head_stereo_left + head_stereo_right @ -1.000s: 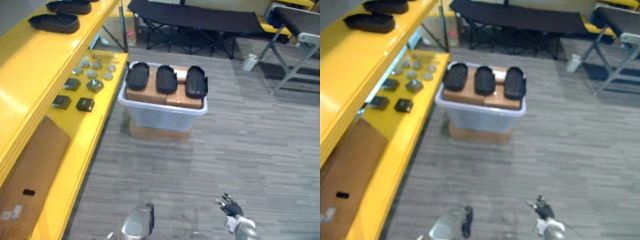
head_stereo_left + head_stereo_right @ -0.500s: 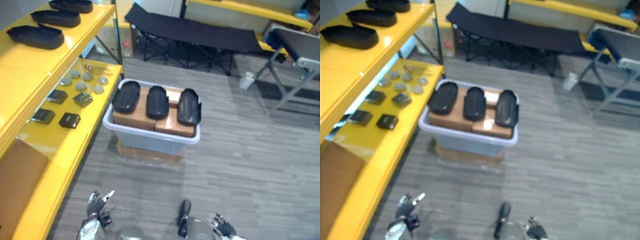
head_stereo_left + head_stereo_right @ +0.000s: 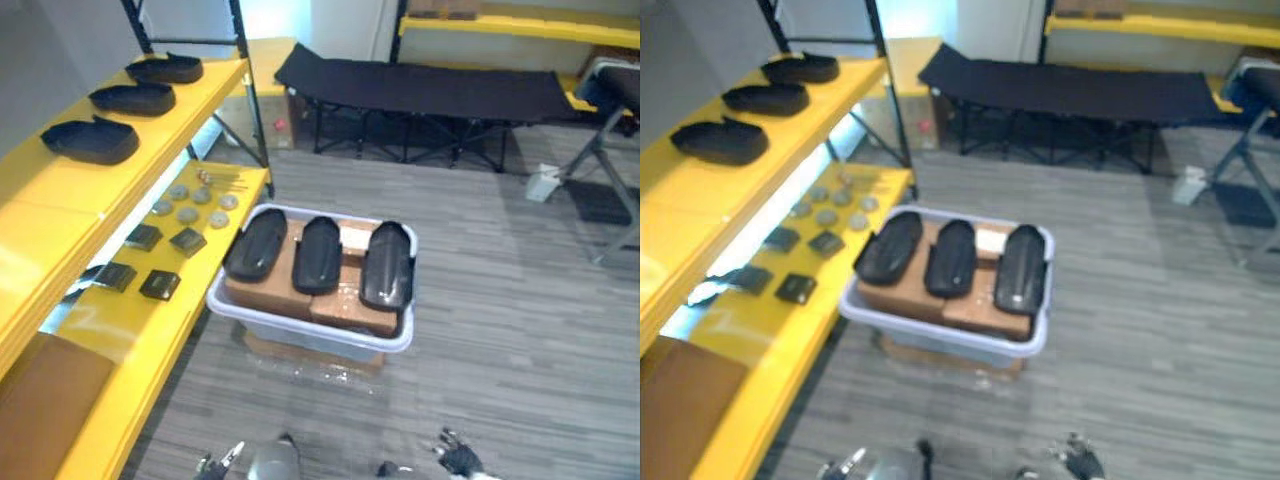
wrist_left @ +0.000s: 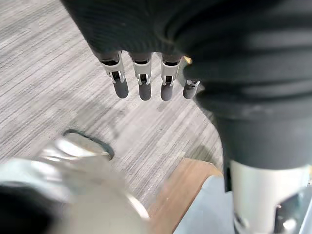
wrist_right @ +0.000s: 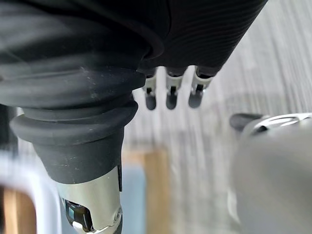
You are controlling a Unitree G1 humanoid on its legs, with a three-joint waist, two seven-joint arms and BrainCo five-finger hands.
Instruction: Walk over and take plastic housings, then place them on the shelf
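Three black plastic housings with long rounded shapes [image 3: 318, 253] lie side by side on top of brown cardboard boxes [image 3: 262, 290]. The boxes sit inside a pale see-through plastic tub [image 3: 300, 330]. The tub stands on a low brown cardboard box on the grey striped floor [image 3: 500, 330], just beside the low board of a big yellow metal shelf [image 3: 60, 200].

Three more black plastic housings [image 3: 90, 140] sit in a row on the high board of the shelf, well apart from the tub. On the low board there are small round grey metal pieces [image 3: 187, 213] and, nearer the robot, small dark square blocks [image 3: 160, 285]. A flat brown cardboard sheet [image 3: 40, 410] lies at the near end of that board.

A long black folding bed [image 3: 420, 90] stands far back, past the tub.

The left hand [image 4: 141, 85] hangs low over the floor with its fingers straight and loose. It holds nothing. The right hand [image 5: 170, 97] hangs low on the other side, fingers also loose and straight, with nothing in it. Both hands are well apart from the tub.
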